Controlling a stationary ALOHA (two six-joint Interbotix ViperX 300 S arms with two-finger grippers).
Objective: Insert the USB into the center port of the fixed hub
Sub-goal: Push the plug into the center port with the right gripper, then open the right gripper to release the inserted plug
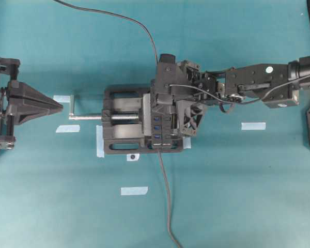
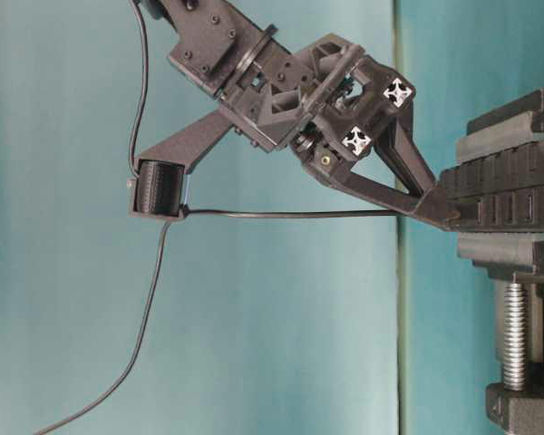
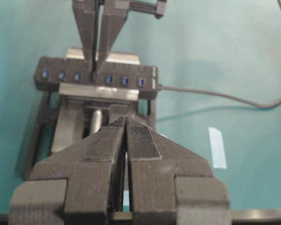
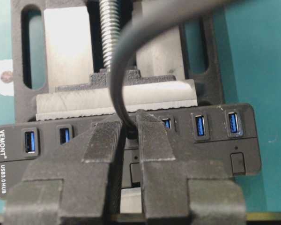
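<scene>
Your right gripper (image 4: 129, 133) is clenched on the USB (image 4: 129, 130), cable (image 4: 119, 75) arcing up from between the jaws. Just beyond the tips sits the center port, hidden behind them, in the fixed hub (image 4: 215, 140) whose row runs crosswise to your approach. Your left gripper (image 3: 126, 140) is closed on nothing, well back past the vise (image 1: 119, 135).

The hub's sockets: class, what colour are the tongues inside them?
Blue, inside each socket of the black hub; clearest in the right wrist view.
</scene>
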